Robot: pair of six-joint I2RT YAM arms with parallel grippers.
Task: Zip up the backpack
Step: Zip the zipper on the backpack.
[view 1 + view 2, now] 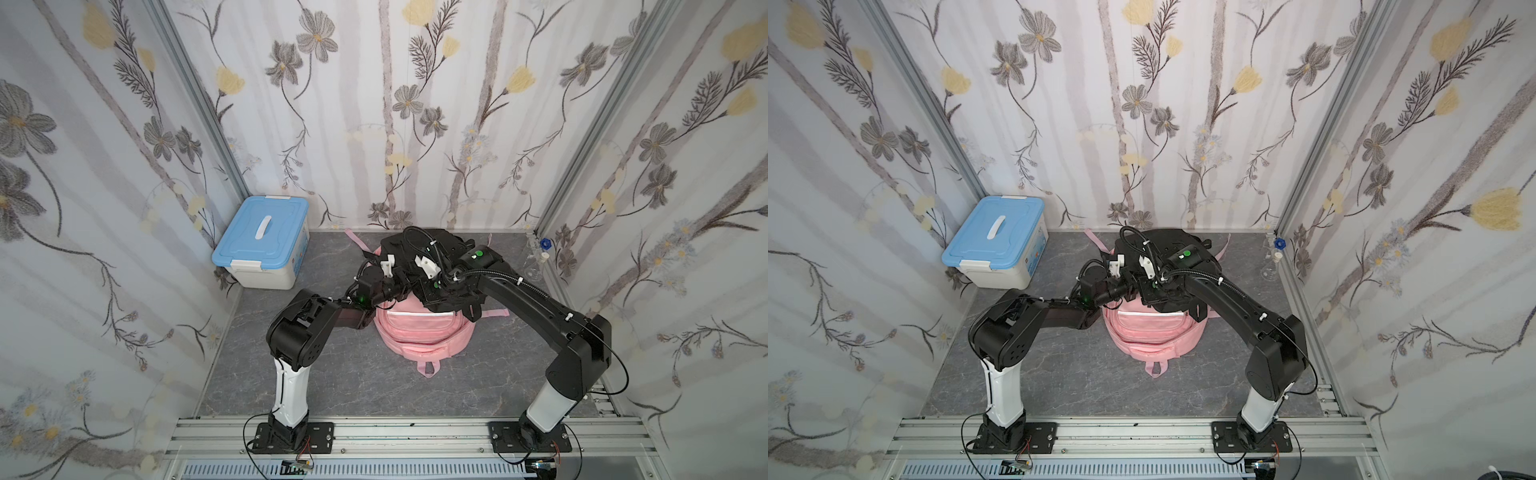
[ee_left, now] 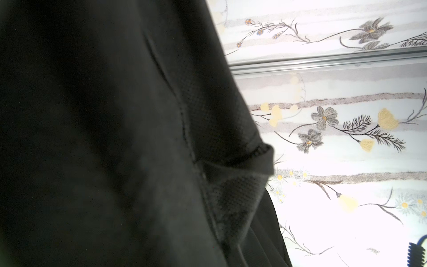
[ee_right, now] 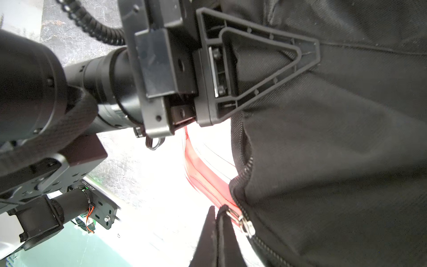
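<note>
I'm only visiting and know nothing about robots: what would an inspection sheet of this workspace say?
Surface: grey marble-patterned tabletop.
Job's things: black fabric backpack lying on a pink fabric backpack; zipper appears partly open at its metal slider.
Clutter: white plastic storage box with blue lid, far left corner; clear glass flasks, far right corner.
Grippers: left gripper shut on the black backpack's fabric; right gripper shut on the zipper's pull strap.
Cables: black ribbed hose along the right arm; thin wires at both bases.
Surroundings: floral wallpaper walls, aluminium frame rail in front.
</note>
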